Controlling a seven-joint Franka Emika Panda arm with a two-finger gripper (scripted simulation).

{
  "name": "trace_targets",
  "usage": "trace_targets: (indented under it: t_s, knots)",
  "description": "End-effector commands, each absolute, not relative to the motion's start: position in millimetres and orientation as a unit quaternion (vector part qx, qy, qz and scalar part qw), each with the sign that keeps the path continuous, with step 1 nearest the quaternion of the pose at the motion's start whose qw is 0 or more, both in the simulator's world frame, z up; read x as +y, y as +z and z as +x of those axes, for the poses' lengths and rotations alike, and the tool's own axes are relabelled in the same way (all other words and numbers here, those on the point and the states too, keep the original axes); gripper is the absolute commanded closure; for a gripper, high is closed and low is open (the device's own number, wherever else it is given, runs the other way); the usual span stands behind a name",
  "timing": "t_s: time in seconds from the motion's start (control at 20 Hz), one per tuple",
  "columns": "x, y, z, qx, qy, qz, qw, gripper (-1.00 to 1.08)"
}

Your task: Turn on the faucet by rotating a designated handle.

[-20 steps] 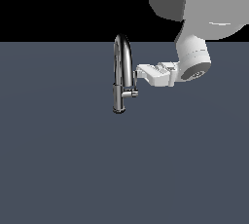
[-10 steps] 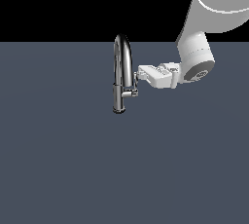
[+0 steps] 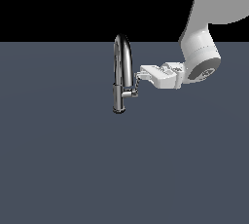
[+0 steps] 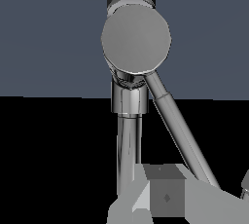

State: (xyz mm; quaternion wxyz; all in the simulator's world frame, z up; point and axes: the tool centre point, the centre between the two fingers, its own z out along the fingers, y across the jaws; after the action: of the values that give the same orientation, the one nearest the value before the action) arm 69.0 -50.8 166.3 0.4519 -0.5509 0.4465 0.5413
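The tool [image 3: 141,76] is parked right at the tip of the handle [image 3: 135,84], which sticks up from the stub on the side of the faucet [image 3: 120,74] just ahead of the fingers; whether the tool is wide, narrow or clamped on the blade can't be told from either view. For a clean turn, the push should probably be kept near the blade's tip and swept in an arc around the stub's axis, so slipping off is avoided. Counted up: one faucet, one handle, one tool, all on one bench [image 3: 63,169].

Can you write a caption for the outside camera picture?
Robot gripper reaching the chrome faucet handle.
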Motion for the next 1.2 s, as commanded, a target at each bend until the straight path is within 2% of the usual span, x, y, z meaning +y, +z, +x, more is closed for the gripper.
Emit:
trace_targets:
  t_s: [0.0,0.95,1.05,1.15]
  knots:
    - [-47.6,167.7,64.4,0.443,0.545,-0.551,0.45,1.08]
    - [-57.9,129.6,15.6,0.443,0.545,-0.551,0.45,1.08]
    - [-62.8,139.3,24.0,0.444,0.535,-0.556,0.455,1.08]
    - [-62.1,125.9,21.2,0.444,0.537,-0.555,0.454,1.08]
